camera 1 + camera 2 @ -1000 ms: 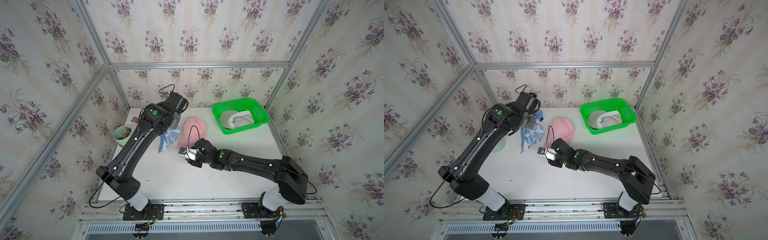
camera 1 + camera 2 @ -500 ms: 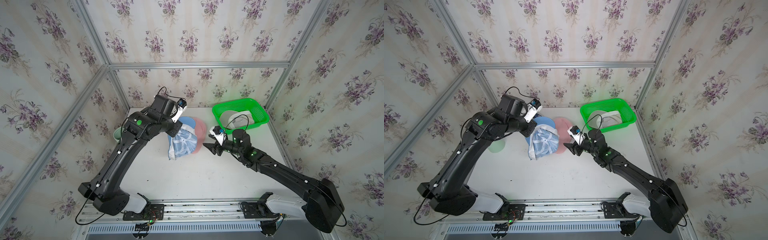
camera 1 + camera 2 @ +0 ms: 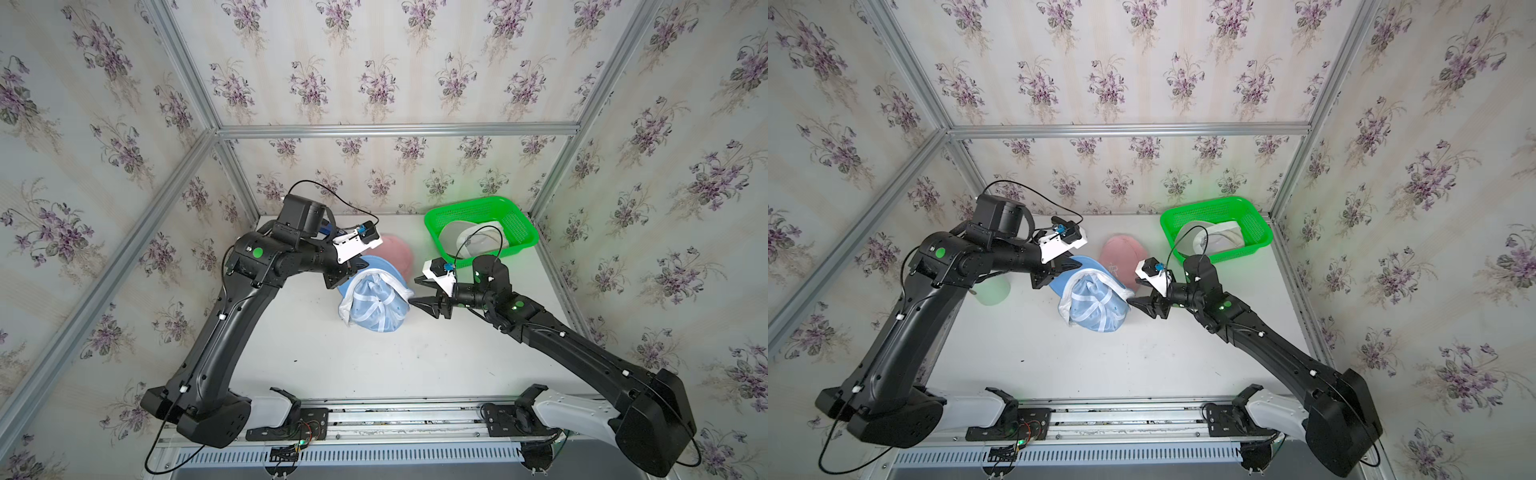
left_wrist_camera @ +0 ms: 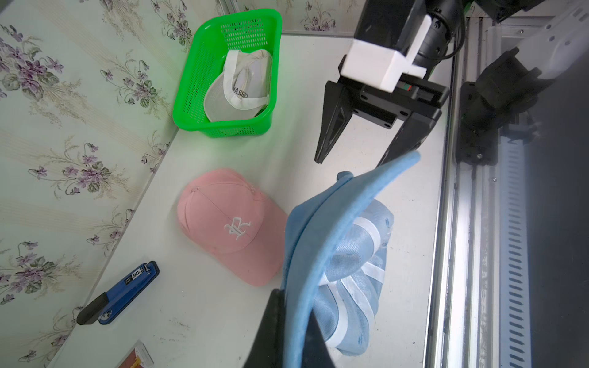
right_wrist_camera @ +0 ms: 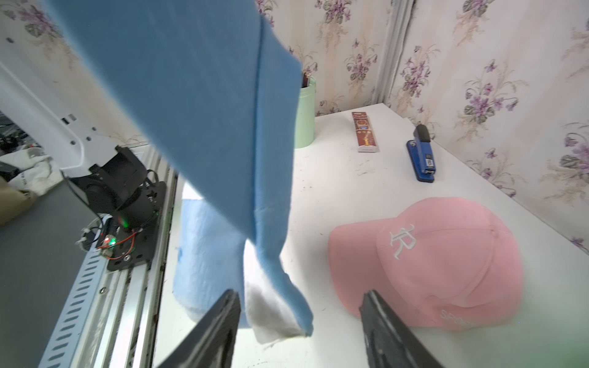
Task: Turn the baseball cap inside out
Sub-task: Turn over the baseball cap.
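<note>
White table inside a floral-papered enclosure. Left claw is clamped on the brim of the blue baseball cap, mid-table. The crown hangs below the brim, white-taped lining facing outward. Right claw has jaws apart, just beside the crown, holding nothing. Pink cap lies behind. Green basket, far right corner, holds a white cap.

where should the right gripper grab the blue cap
Probably the white sweatband edge of the blue cap, on the side facing the right gripper, coming in level from that side. The left gripper pinches the brim, so the crown dangles and that loose edge already sits between the open jaws.
</note>
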